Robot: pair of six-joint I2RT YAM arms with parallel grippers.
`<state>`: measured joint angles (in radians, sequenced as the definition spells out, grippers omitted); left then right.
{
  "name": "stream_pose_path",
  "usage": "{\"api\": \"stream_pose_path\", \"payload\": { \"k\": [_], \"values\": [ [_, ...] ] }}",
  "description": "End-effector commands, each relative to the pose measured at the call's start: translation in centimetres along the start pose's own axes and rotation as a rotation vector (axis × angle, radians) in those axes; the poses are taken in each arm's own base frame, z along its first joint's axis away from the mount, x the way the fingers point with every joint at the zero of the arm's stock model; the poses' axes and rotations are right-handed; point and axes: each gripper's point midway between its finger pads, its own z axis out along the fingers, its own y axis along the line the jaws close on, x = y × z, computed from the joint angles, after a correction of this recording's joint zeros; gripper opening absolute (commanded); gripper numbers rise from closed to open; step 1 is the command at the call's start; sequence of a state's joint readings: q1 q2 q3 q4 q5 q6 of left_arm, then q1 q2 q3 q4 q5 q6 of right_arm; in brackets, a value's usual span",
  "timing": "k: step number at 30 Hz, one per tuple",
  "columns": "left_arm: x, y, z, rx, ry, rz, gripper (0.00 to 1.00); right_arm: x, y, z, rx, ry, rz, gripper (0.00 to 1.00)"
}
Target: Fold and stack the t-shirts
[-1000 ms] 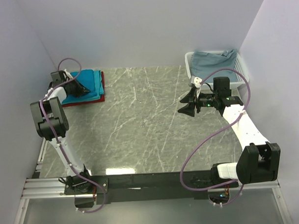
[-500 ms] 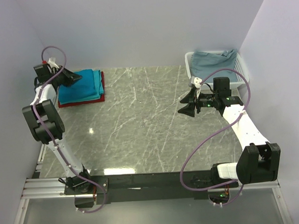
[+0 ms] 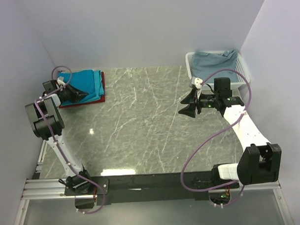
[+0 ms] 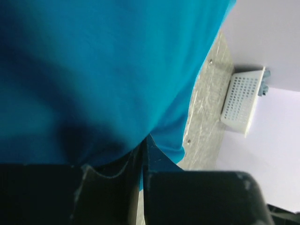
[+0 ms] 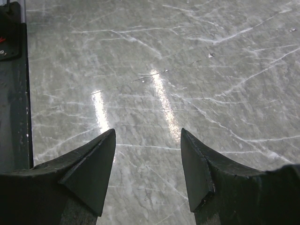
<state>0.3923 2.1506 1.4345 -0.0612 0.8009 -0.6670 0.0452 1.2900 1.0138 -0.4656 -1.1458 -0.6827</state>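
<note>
Left gripper [image 3: 76,94] sits at the folded teal-blue t-shirt [image 3: 91,80] stacked over the dark red one [image 3: 102,83], way over at 10 o'clock, fingers probably pressed together. Right gripper [image 5: 147,136] hangs spread, closer to the crumpled grey-blue shirt [image 3: 212,62] in the white plastic basket [image 3: 242,66] at its 1 o'clock.

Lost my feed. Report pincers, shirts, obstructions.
Left pincer shut, against teal t-shirt. Right pincer open, over table. Teal t-shirt folded atop dark red t-shirt; grey-blue cloth in basket. No obstructions seen.

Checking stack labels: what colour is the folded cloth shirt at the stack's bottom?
Dark red shirt, under the teal-blue folded shirt; clearest in the top external view.
</note>
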Motion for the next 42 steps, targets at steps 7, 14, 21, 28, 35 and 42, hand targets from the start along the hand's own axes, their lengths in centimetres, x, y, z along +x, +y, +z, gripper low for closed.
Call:
{"api": "stream_pose_path", "payload": {
  "k": [7, 14, 21, 28, 35, 42],
  "values": [
    [-5.1, -8.9, -4.3, 0.148, -0.132, 0.195, 0.36, -2.6, 0.0, -0.9, 0.020, -0.033, -0.092, 0.64],
    [-6.0, -17.4, -11.1, 0.195, -0.297, 0.365, 0.63, -2.8, 0.0, -1.0, 0.023, -0.032, -0.100, 0.64],
    [-0.6, -21.2, -14.9, 0.020, -0.450, 0.601, 0.84, -3.2, -0.5, -1.8, 0.087, -0.020, -0.128, 0.64],
    [6.3, -23.0, -19.1, -0.014, -0.570, 0.794, 0.99, -4.9, -3.9, -5.2, 0.336, -0.086, -0.034, 0.75],
    [12.1, -20.2, -21.8, 0.062, -0.595, 0.749, 0.99, -5.3, -8.5, -12.2, 0.809, -0.028, 0.106, 0.82],
    [14.1, -18.3, -22.6, 0.039, -0.601, 0.772, 0.99, -4.2, -7.9, -21.5, 1.408, -0.178, 0.124, 0.83]
  ]
}}
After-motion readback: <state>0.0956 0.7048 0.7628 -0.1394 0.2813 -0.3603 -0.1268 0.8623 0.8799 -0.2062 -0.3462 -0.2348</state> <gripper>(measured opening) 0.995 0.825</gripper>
